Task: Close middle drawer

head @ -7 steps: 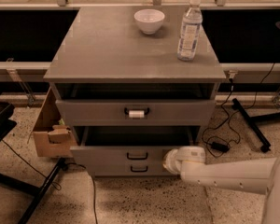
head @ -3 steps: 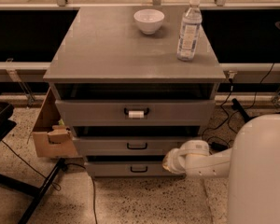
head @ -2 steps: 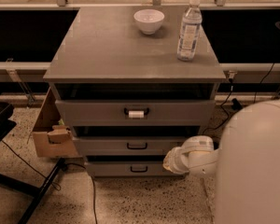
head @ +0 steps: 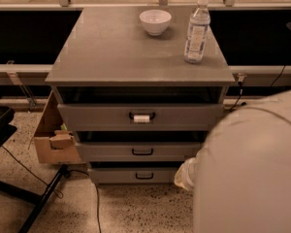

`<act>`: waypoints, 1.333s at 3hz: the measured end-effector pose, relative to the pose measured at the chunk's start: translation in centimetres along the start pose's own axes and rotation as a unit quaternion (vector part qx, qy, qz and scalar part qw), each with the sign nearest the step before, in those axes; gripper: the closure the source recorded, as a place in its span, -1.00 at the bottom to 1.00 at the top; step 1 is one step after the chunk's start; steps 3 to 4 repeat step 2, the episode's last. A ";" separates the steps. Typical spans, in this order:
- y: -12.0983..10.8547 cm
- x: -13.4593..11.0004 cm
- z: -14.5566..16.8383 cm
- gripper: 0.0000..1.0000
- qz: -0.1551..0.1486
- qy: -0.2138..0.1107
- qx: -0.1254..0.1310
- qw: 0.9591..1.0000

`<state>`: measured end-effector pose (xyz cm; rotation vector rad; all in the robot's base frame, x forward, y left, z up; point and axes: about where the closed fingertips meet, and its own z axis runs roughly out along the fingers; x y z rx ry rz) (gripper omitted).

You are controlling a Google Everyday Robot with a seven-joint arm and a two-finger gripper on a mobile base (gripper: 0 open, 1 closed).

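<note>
The middle drawer is a wide grey front with a small plain black loop handle. It stands pushed in, only slightly proud of the cabinet, with a dark gap above it. My white gripper is low at the drawer's right end, just in front of the cabinet's lower right corner, mostly hidden behind my large white arm.
The top drawer with a white-tagged handle sticks out a little. The narrower bottom drawer is below. A white bowl and a water bottle stand on the cabinet top. A cardboard box and cables lie left.
The middle drawer has gone from pulled well out to pushed nearly in. My arm has swung closer to the camera and now covers the lower right.
</note>
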<state>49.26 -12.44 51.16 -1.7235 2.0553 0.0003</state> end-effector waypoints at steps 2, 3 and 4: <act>12.3 12.4 -4.6 1.00 0.134 0.127 -0.096 0.978; 12.3 12.4 -4.6 1.00 0.134 0.127 -0.096 0.978; 12.3 12.4 -4.6 1.00 0.134 0.127 -0.096 0.978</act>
